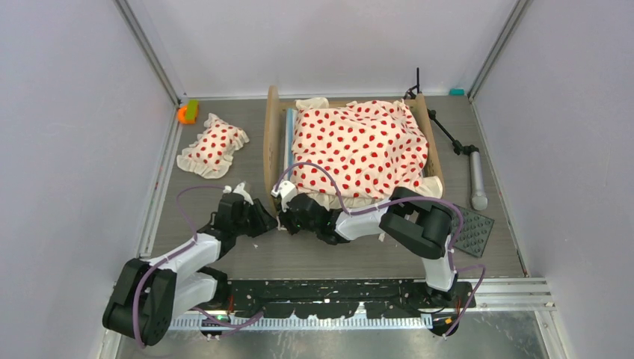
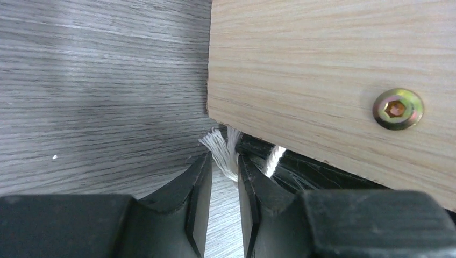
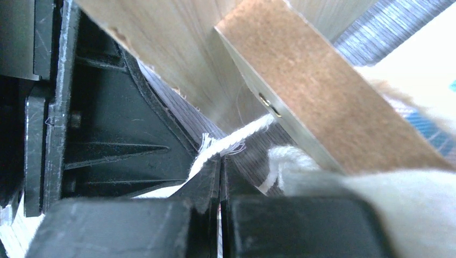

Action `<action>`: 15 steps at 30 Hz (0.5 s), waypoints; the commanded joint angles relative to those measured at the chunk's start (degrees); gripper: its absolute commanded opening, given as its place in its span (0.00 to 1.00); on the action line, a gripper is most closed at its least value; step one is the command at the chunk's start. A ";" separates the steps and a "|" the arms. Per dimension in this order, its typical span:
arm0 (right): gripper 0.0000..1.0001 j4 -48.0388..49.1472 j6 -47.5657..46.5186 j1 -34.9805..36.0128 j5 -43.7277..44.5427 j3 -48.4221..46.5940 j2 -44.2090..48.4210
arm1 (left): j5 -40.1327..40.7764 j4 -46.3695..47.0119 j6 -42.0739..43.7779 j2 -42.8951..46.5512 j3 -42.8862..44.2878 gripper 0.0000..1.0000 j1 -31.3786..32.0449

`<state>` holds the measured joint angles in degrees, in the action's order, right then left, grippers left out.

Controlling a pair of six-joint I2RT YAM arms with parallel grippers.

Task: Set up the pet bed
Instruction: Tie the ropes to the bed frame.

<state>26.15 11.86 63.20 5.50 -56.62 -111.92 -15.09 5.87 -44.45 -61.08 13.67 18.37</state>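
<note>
Two grippers are pictured at the pet bed (image 2: 322,64) corner: frayed cord (image 3: 236,138) is clamped by the right gripper (image 3: 220,161), merely straddled by the parted left gripper (image 2: 223,161); slippage is risked under tension.

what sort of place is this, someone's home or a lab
Most likely a robot lab cell, not a home: plain walls on metal posts box in a small table, and two arms are bolted to a rail at its near edge.
</note>
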 commanded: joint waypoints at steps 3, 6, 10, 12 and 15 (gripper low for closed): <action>0.00 3.44 2.08 -0.45 -0.58 -0.07 -0.14 | -0.77 5.94 -0.56 -2.38 0.48 0.20 0.26; 0.00 3.17 1.95 -0.45 -0.42 -0.03 0.06 | -0.64 6.26 -0.39 -2.75 0.48 0.08 0.26; 0.00 1.84 1.20 -0.49 0.98 0.17 1.77 | -0.14 5.64 -0.23 -2.53 0.48 0.00 0.26; 0.00 0.31 0.48 -0.48 1.94 0.11 3.40 | 0.18 5.04 0.00 -2.18 0.47 0.00 0.26; 0.04 -2.77 -0.30 -0.47 4.76 0.18 6.43 | 1.22 3.83 0.15 -1.24 0.48 0.00 0.26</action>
<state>25.19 12.19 63.16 6.22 -56.55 -111.42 -15.40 8.19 -44.77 -63.75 13.67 18.37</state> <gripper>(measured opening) 0.029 0.008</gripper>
